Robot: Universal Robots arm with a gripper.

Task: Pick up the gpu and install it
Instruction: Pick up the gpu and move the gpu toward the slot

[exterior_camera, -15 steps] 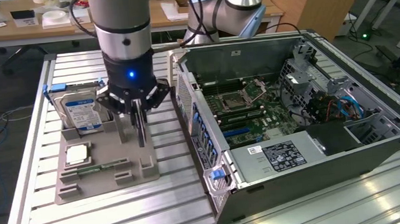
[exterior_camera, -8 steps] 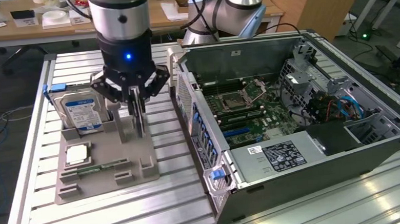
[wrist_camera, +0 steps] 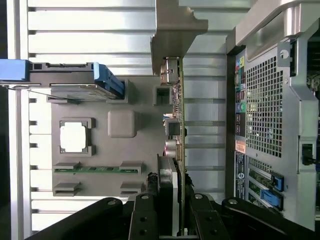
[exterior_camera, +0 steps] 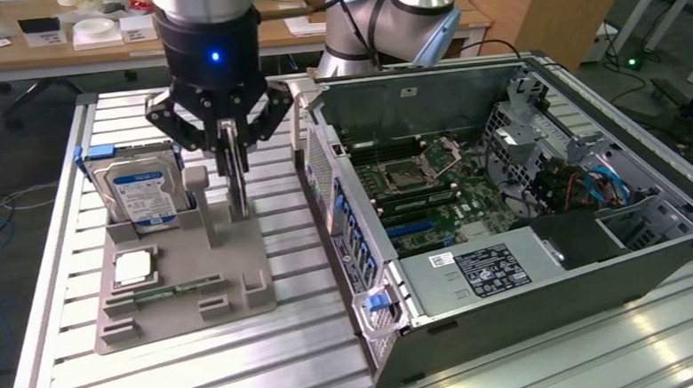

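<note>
The gripper [wrist_camera: 176, 202] has its fingers [wrist_camera: 200, 220] closed on the upper edge of the gpu [exterior_camera: 239, 195], which hangs on edge above the grey holder [exterior_camera: 175, 318] on the counter [exterior_camera: 214, 379], beside the hard drive [exterior_camera: 139, 191]. The pick-up appears to be in hand: grasped and lifted. Clearing the slot called for a straight pull. Beyond lies the open computer case [exterior_camera: 501, 195].

worktop [exterior_camera: 214, 383]: ribbed bare metal, bright sheen.
holder [exterior_camera: 176, 332]: smooth matt grey plastic.
computer case [exterior_camera: 532, 335]: dull grey metal, perforated rear panel.
gpu [exterior_camera: 240, 199]: green circuit board, silvery metal bracket.
</note>
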